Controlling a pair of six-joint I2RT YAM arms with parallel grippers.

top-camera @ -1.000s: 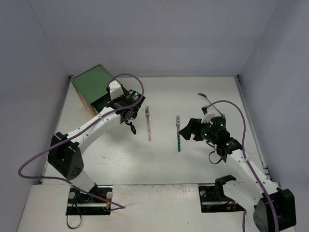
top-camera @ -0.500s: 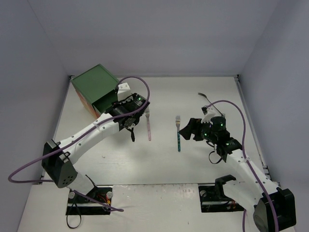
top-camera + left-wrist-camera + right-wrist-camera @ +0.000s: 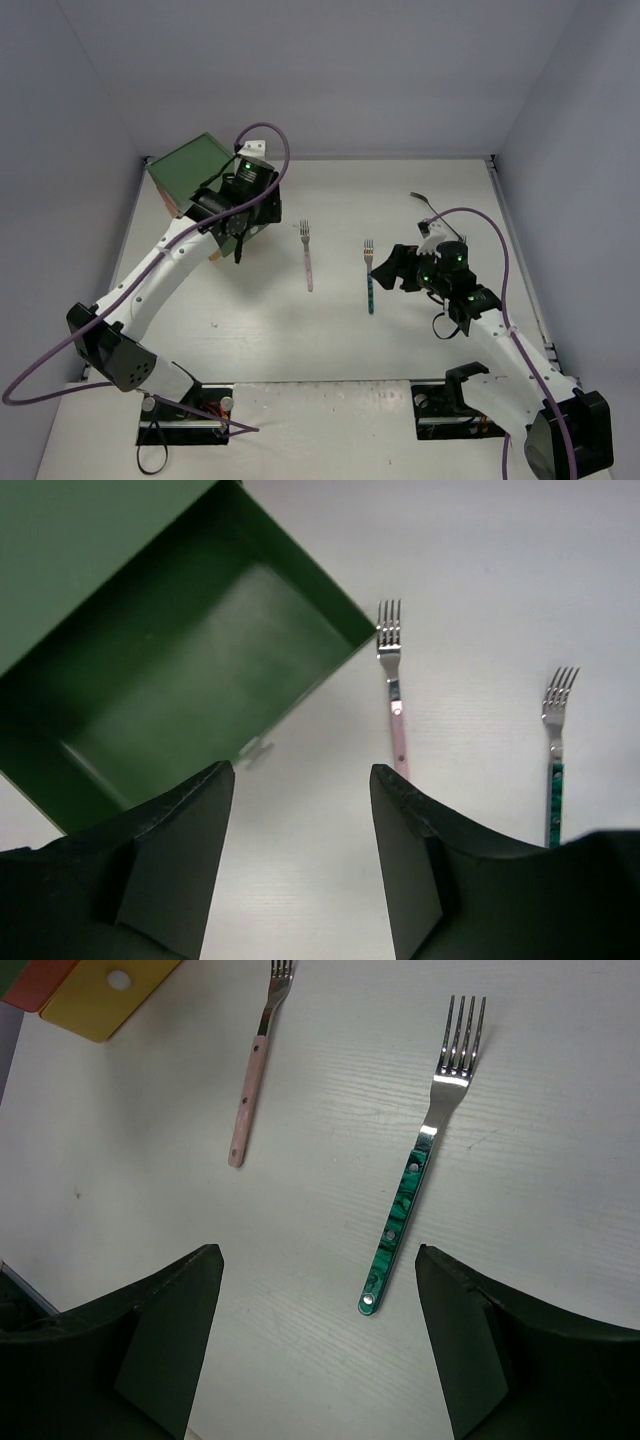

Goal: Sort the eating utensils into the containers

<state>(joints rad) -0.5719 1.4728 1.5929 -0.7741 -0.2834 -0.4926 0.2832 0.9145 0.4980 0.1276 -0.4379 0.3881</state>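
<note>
Two forks lie on the white table: a pink-handled fork (image 3: 307, 258) (image 3: 395, 705) (image 3: 253, 1072) and, to its right, a teal-handled fork (image 3: 369, 277) (image 3: 555, 755) (image 3: 415, 1165). The green-topped chest (image 3: 188, 168) stands at the back left, its green drawer (image 3: 190, 670) pulled out, with nothing visible inside. My left gripper (image 3: 238, 248) (image 3: 300, 775) hangs open and empty over the table at the drawer's front edge. Just right of the teal fork, my right gripper (image 3: 385, 268) (image 3: 318, 1260) is open and empty, with the fork's handle end between its fingers in the wrist view.
A dark slim utensil (image 3: 425, 203) lies at the back right. The chest's yellow drawer front (image 3: 105, 990) with its white knob shows at the top left of the right wrist view. Grey walls enclose the table.
The left gripper's jaws have opened, and the left wrist has risen beside the chest's drawer. The right arm and both forks have not moved.
</note>
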